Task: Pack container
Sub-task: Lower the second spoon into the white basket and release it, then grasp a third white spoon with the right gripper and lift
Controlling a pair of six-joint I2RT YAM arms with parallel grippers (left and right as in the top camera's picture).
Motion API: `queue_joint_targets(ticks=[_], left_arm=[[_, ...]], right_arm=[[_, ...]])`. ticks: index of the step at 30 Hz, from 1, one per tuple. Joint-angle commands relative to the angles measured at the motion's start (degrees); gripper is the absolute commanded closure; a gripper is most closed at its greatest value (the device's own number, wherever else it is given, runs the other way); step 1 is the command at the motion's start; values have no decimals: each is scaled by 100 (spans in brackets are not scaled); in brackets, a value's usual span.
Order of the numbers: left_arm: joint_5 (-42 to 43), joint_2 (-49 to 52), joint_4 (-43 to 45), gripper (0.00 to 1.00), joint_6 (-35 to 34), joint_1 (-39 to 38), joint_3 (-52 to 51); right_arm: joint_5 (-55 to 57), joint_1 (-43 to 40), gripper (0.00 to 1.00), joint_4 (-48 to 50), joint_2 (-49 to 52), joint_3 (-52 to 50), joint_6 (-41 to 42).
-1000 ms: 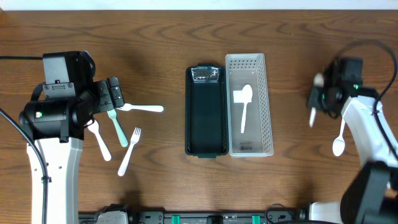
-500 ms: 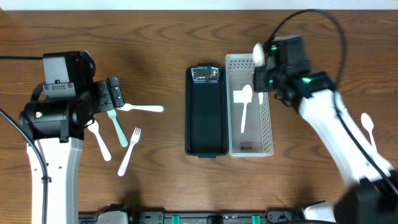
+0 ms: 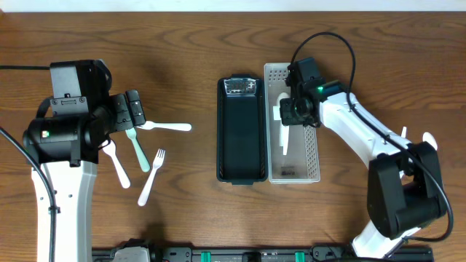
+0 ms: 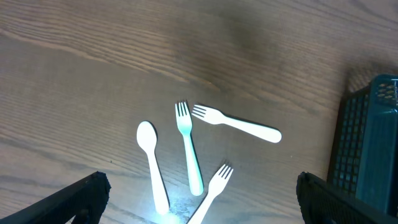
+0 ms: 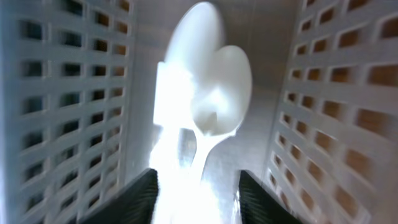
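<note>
Centre-right of the table (image 3: pixel 182 44): white perforated bin (image 3: pixel 313 156), long axis running far to near. Two white spoons in the bin (image 5: pixel 221 81), overlapping, bowls toward the far end; the overhead shows a bowl beside the gripper and handles below it.

Right gripper (image 3: pixel 297 113) sits low over the bin's far half. On the wrist view its jaws look parted, wider than the spoon handle lying between them. The picture is blurred, but I read this as a let-go, not a pinch.

Dark tray (image 3: pixel 240 145) touches the bin's left wall; no cutlery seen in it.

Well apart on the left lies loose cutlery: far white fork (image 3: pixel 166 127), pale green fork (image 3: pixel 138 151), white spoon (image 3: pixel 116 166) and near white fork (image 3: pixel 151 177). Left gripper (image 3: pixel 133 110) hovers above them, jaws spread wide, holding nothing.

Far right: a white spoon bowl (image 3: pixel 429 138) and another piece's handle show past the right arm, mostly hidden.

Judgement: packing is early. Two pieces are in; four on the left and probably two on the right remain.
</note>
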Motion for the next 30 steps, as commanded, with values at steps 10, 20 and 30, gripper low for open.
queue_joint_targets(ticks=[10,20,30], left_arm=[[-46,98,-13,2,15,24,79],[-46,184,-15,2,13,24,74],[-46,184,-13,2,13,24,74]], right_arm=[[1279,-1718,24,-1196,-2070,822,39],[448,-4179,11,-1320,-1718,-332,-422],[208,-4760,10,-33,-1005,-1836,-656]])
